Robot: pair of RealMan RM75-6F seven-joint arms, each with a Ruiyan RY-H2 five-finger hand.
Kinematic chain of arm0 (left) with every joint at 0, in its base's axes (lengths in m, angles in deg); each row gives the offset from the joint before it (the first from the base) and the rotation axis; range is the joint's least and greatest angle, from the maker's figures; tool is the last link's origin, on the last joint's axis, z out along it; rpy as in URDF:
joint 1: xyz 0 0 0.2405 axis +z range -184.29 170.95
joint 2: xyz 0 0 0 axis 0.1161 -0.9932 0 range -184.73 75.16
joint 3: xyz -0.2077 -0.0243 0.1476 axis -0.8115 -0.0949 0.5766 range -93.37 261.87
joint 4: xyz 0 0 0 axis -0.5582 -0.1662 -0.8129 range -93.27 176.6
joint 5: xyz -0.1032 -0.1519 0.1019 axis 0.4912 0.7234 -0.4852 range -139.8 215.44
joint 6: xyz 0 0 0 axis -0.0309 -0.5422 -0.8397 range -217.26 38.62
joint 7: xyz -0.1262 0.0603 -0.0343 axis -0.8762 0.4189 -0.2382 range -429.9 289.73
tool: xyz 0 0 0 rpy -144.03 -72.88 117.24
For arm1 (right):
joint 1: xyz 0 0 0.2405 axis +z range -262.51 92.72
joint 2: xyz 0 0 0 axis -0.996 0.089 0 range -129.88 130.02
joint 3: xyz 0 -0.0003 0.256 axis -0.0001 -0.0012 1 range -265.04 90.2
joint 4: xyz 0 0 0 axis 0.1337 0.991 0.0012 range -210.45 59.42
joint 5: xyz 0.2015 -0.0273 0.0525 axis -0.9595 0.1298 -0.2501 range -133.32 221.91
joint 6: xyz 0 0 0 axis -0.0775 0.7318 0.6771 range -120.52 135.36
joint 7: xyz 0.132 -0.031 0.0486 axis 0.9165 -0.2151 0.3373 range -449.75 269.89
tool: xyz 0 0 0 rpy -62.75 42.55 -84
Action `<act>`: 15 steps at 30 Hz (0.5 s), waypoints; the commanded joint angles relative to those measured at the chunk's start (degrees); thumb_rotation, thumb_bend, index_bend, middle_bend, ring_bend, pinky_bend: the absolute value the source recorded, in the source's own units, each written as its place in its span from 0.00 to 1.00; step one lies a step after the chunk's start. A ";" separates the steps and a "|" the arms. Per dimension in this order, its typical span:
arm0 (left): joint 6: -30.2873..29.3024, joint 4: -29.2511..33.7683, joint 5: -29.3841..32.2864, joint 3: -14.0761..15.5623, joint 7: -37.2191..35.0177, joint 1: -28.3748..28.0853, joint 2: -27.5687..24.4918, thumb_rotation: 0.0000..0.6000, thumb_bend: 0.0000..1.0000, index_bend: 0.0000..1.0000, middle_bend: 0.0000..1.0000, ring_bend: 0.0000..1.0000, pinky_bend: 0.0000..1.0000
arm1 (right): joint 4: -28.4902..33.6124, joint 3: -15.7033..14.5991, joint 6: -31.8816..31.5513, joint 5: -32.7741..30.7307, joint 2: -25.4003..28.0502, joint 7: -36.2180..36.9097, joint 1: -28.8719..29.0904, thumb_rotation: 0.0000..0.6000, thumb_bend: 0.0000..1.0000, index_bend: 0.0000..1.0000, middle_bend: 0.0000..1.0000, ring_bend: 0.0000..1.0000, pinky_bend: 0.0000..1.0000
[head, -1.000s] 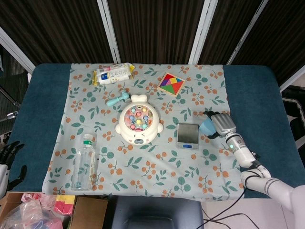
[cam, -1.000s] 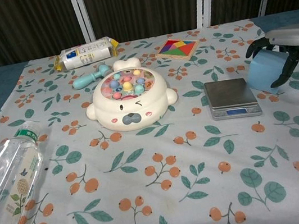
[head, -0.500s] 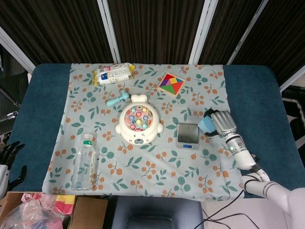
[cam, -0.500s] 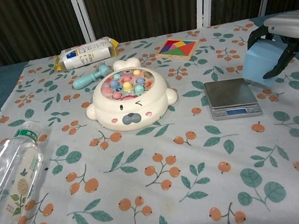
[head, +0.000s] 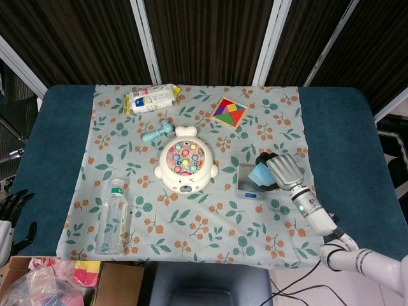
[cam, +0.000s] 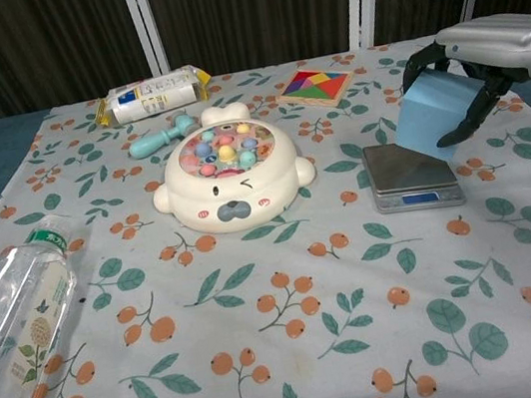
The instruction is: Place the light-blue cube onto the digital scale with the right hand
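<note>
My right hand (head: 281,171) (cam: 484,48) grips the light-blue cube (head: 259,176) (cam: 433,113) from the side and holds it tilted in the air. The cube hangs over the right part of the digital scale (head: 247,182) (cam: 410,174), a small silver platform with a blue display at its front edge, right of the centre of the cloth. In the chest view the cube is clear of the platform. My left hand (head: 11,207) shows only at the far left edge of the head view, off the table, with its dark fingers apart and nothing in them.
A white whale-shaped fishing toy (head: 185,165) sits left of the scale. A clear plastic bottle (head: 112,217) lies at front left. At the back are a snack pack (head: 152,98), a teal toy hammer (head: 157,132) and a tangram puzzle (head: 229,112).
My right hand lifted the cube off the cloth and carried it leftwards, from beside the scale to above its right part. The left hand stayed still.
</note>
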 commanded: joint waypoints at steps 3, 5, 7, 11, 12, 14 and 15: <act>-0.10 -0.08 0.06 -0.05 -0.30 0.06 -0.07 1.00 0.46 0.18 0.12 0.14 0.41 | -2.18 0.84 0.76 -0.69 -1.75 1.51 0.99 1.00 0.34 0.78 0.65 0.65 0.82; -0.06 -0.07 0.11 -0.09 -0.38 0.03 -0.13 1.00 0.46 0.18 0.12 0.14 0.41 | -3.17 0.99 1.06 -0.49 -2.41 2.94 1.44 1.00 0.34 0.77 0.65 0.64 0.82; -0.10 -0.11 0.07 -0.05 -0.44 0.07 -0.11 1.00 0.46 0.18 0.12 0.14 0.41 | -4.24 0.98 1.39 -0.12 -3.05 4.52 1.89 1.00 0.34 0.75 0.65 0.62 0.82; -0.24 -0.21 0.01 -0.04 -0.70 0.12 -0.13 1.00 0.45 0.18 0.12 0.14 0.41 | -5.51 0.67 2.01 0.58 -3.72 6.72 2.51 1.00 0.34 0.66 0.62 0.56 0.82; -0.30 -0.20 0.01 -0.02 -0.80 0.18 -0.16 1.00 0.45 0.18 0.12 0.14 0.41 | -5.75 0.51 2.13 0.85 -3.82 7.34 2.64 1.00 0.34 0.62 0.60 0.53 0.81; -0.39 -0.17 -0.06 -0.01 -0.97 0.21 -0.22 1.00 0.45 0.18 0.12 0.14 0.41 | -5.96 0.25 2.46 1.12 -3.82 8.10 2.80 1.00 0.34 0.55 0.54 0.48 0.79; -0.47 -0.08 -0.14 0.02 -1.04 0.25 -0.28 1.00 0.45 0.18 0.12 0.14 0.41 | -6.08 0.08 2.72 1.24 -3.79 8.30 2.92 1.00 0.34 0.51 0.51 0.45 0.78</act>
